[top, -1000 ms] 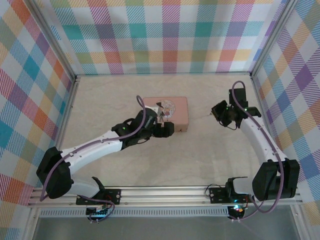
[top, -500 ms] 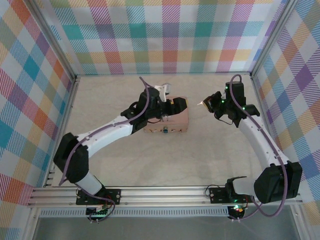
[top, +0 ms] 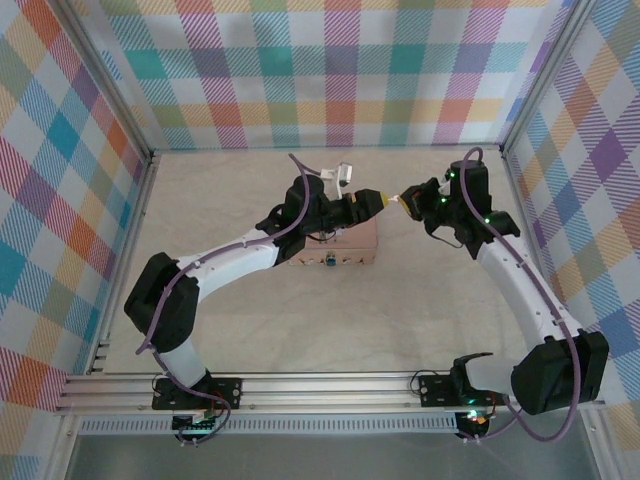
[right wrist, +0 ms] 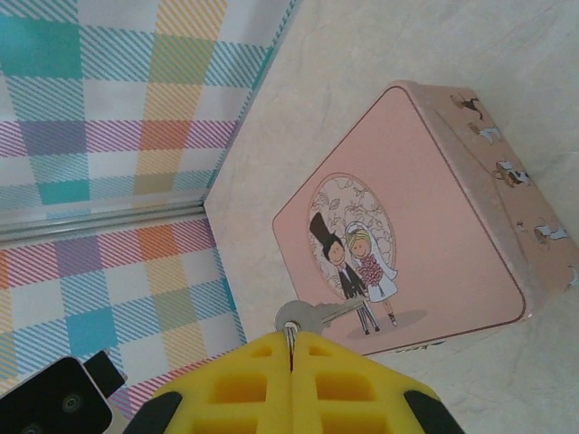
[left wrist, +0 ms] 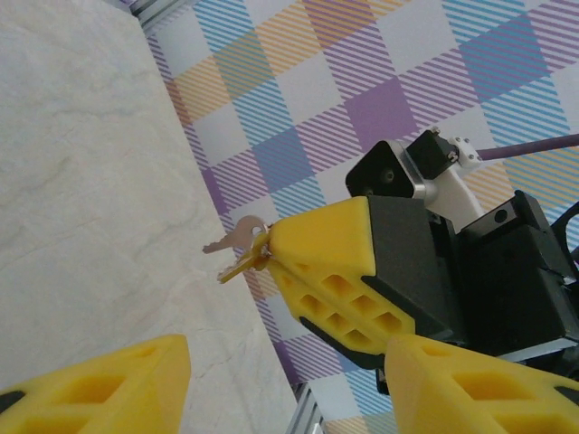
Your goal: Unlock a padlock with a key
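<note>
A tiny teal padlock (top: 328,262) hangs on the front side of the pink picture tin (top: 345,238). My right gripper (top: 402,203) hovers just right of the tin's back corner, shut on the key (right wrist: 318,316). The silvery key sticks out of its yellow tips over the tin (right wrist: 425,217). My left gripper (top: 372,201) is raised above the tin's back right corner, tip to tip with the right one. In the left wrist view its yellow fingers (left wrist: 99,387) stand apart with nothing between them, and the key (left wrist: 237,240) juts from the right gripper's tips a short way ahead.
Checked cloth walls (top: 340,80) close in the beige table (top: 420,310) on three sides, with aluminium posts at the corners. The frame rail (top: 330,385) and both arm bases run along the near edge.
My left arm has lifted from the tin's front, swung over its back right corner, and narrowed its jaws. The right gripper has come left with the key to meet it.
</note>
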You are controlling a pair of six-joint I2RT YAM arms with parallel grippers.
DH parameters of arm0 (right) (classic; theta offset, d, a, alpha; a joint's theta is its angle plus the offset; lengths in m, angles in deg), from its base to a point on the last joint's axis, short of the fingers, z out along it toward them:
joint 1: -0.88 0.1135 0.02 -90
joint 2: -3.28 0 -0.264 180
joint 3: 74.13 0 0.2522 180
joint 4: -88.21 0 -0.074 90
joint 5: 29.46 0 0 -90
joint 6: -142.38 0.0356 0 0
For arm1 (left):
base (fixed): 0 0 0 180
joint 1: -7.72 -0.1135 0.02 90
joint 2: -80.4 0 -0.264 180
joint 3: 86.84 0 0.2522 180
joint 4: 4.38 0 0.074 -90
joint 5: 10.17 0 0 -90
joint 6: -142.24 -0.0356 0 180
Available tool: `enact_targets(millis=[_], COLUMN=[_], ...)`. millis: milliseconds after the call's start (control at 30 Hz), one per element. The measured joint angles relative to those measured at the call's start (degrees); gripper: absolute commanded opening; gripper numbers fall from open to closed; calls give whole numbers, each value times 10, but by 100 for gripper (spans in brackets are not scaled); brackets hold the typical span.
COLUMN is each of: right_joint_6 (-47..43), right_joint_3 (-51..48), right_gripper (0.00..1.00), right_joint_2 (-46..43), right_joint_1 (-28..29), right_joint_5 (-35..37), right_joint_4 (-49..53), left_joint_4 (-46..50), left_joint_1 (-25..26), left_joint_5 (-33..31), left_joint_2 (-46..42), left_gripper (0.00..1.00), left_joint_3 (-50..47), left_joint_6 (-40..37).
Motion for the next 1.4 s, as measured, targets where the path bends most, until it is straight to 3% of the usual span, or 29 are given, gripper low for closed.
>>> enact_targets(millis=[300, 567, 1400], right_joint_6=[13, 22, 30], right_joint_3=[0, 0, -13], right_gripper=[0, 0, 0], right_joint_2=[-3, -5, -17], right_joint_1=[14, 21, 31], right_joint_5=[-9, -18, -39], right_joint_4=[-18, -28, -48], left_joint_4=[-1, -1, -1], left_joint_1=[0, -3, -11], left_joint_5=[4, 2, -1], left_joint_2=[0, -1, -6], left_gripper=[49, 54, 38], left_joint_3=[0, 0, 1], left_joint_6=[3, 3, -3])
